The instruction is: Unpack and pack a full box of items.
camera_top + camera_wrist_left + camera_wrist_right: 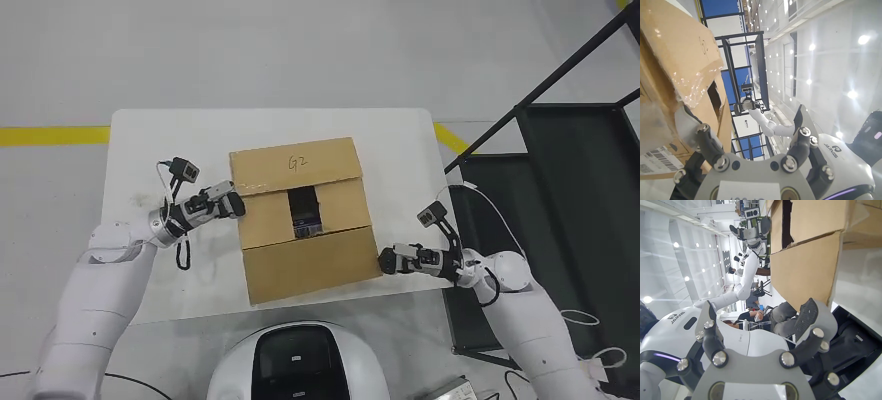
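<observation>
- Nearest my right wrist lens, the right gripper (759, 308) is spread wide and holds nothing. Its ribbed pad (806, 317) presses against a corner of the cardboard box (300, 265), the corner at lower right of centre in the top view.
- At left of centre in that frame, the left gripper (232, 203) meets the box's opposite side. Its fingers are parted too and grasp nothing. One finger (687, 121) lies against a flap's torn edge where clear tape (696, 89) hangs loose, and the other stands in open air.
- Mid-frame, the box sits slightly turned on the white table (400, 130). Its flaps are folded down, with a gap (305, 212) between them showing something dark that I cannot identify.
- I read the two contacts as bracing: one pad pins the corner so the box won't skate while the other works the flap.
- Unpacking looks barely begun, since the contents are inside.
- My worries are the box sliding, the taped edge ripping, and the black rack (560, 150) at right crowding that arm.
</observation>
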Controlling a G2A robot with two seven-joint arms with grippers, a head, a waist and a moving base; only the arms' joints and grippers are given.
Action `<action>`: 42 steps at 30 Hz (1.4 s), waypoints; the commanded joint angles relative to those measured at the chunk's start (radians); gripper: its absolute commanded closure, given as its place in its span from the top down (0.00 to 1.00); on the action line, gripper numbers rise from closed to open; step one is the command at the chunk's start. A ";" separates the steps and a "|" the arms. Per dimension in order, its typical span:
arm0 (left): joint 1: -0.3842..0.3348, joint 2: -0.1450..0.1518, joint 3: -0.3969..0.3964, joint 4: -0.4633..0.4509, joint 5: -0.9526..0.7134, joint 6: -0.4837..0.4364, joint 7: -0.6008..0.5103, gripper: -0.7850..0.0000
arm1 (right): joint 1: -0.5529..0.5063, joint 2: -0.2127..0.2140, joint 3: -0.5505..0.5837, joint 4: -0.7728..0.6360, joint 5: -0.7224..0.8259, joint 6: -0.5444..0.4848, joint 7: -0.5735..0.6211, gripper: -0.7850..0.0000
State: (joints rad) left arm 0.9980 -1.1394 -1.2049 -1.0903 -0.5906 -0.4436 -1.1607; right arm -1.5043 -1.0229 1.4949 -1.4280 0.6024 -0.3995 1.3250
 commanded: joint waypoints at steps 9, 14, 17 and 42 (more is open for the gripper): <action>-0.093 -0.018 0.012 0.047 -0.122 0.005 -0.052 1.00 | -0.007 0.006 0.022 0.007 0.012 0.008 -0.015 1.00; -0.093 -0.020 0.023 0.054 -0.111 0.005 -0.080 1.00 | -0.010 0.008 0.022 0.011 0.013 0.011 -0.018 1.00; -0.086 -0.021 0.028 0.069 -0.105 0.008 -0.078 1.00 | -0.007 0.008 0.017 0.016 0.008 0.015 -0.017 1.00; -0.242 -0.054 0.072 0.120 -0.084 0.014 0.004 1.00 | 0.041 0.009 -0.030 0.059 -0.002 0.038 -0.034 1.00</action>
State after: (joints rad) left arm 0.7777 -1.1904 -1.1357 -0.9781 -0.6756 -0.4261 -1.1611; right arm -1.4645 -1.0143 1.4665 -1.3700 0.6028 -0.3622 1.2917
